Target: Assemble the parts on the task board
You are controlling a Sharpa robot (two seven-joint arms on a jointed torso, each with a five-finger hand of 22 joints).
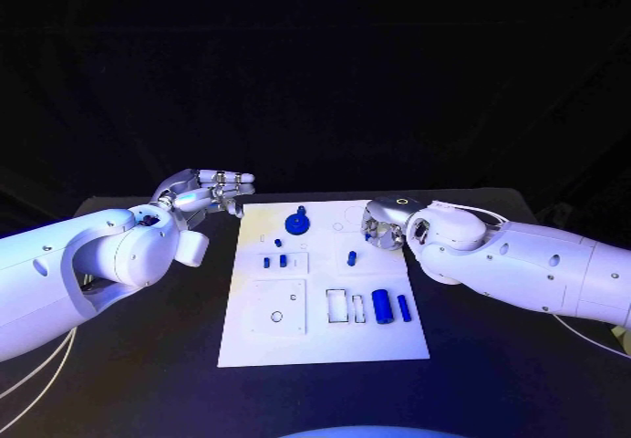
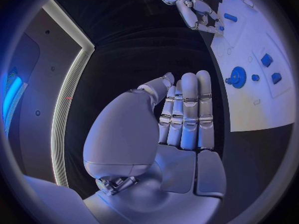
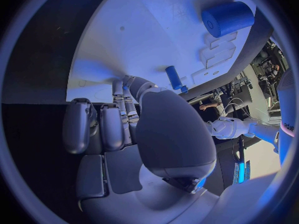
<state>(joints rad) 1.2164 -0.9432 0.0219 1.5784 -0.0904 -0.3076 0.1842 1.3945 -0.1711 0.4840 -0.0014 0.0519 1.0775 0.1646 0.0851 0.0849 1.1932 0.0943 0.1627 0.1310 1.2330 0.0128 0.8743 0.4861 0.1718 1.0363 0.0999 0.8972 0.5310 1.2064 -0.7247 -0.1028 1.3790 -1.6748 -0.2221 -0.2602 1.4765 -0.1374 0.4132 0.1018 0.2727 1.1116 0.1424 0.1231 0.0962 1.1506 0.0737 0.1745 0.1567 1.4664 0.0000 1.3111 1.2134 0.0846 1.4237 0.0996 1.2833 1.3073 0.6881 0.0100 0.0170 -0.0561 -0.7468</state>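
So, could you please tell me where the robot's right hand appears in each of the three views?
Head view: the right hand is at the far right corner of the task board.
Left wrist view: it lies beyond the left hand, at the board's edge.
Right wrist view: it fills the middle, fingertips at the board's edge by a small blue peg.
Shared landmark: the white task board.

My right robot hand (image 3: 140, 134) over the task board (image 3: 143, 40), fingertips touching it | small blue pin (image 3: 174, 77) just beside | fat blue cylinder (image 3: 227, 19) farther off
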